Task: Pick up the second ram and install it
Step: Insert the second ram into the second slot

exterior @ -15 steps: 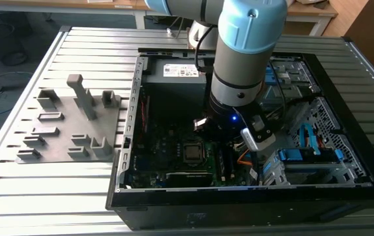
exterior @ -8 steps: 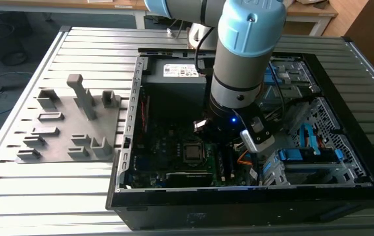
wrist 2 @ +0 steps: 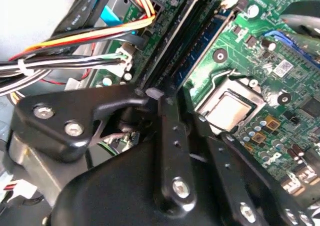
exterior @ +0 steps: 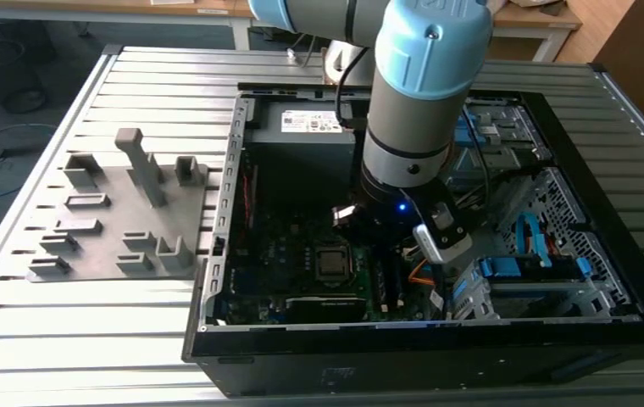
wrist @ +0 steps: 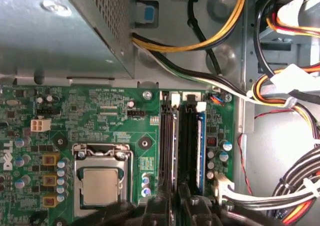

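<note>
1. The jaws of the gripper (wrist 2: 155, 93) hang low over one end of the memory slots (wrist: 177, 136) inside the open computer case (exterior: 216, 254). They are shut, but I cannot tell if they clamp anything.
2. A thin blue-green stick (wrist: 200, 143) stands on its edge in the slot nearest the motherboard edge where the cable bundle (wrist: 295, 186) runs. I judge it is a ram. Whether it is the second ram, or whether that one sits dark and edge-on under the jaws, I cannot tell.
3. The two black slots beside it lie in line with the jaws. The processor socket (wrist: 100, 183) is on their other side.
4. The grey fixture (exterior: 119, 222) lies on the bench (exterior: 130, 326), near the edge at the exterior view's left, and I see no stick on it.
5. Handling, in my judgement: such a stick is light, stiff and thin, and it can crack if it is bent or pushed in tilted.
6. I think it should be held by the two flat faces near the middle of the long upper edge, upright, away from the contact edge.
</note>
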